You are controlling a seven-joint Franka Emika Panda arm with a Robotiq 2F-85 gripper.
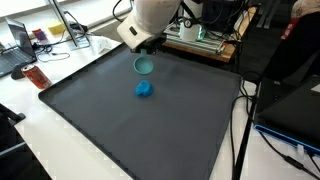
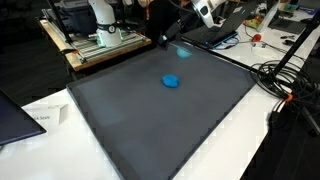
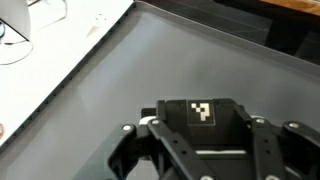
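Teal bowl (image 1: 144, 65), small and round, is held in the claw above a dark mat (image 1: 100, 120). The claw is dark and grips the bowl at the end of a bulky white arm (image 1: 150, 15). Neither exterior view makes clear where the claw touches the bowl. A blue lump (image 1: 145, 89), rounded and a little smaller than the bowl, lies on the mat lower than the bowl and the claw, and is clear of both. In both exterior views the lump lies toward the middle of the mat, while the claw and the bowl appear close to the mat's far edge. The mat rests on a white table (image 1: 40, 140). The wrist view looks out over the claw's black body, which carries a black-and-white square marker (image 3: 201, 113), across bare grey mat ahead of the claw to the mat's edge and the white table beyond. The fingertips fall outside that view, but the claw is clenched on the bowl.
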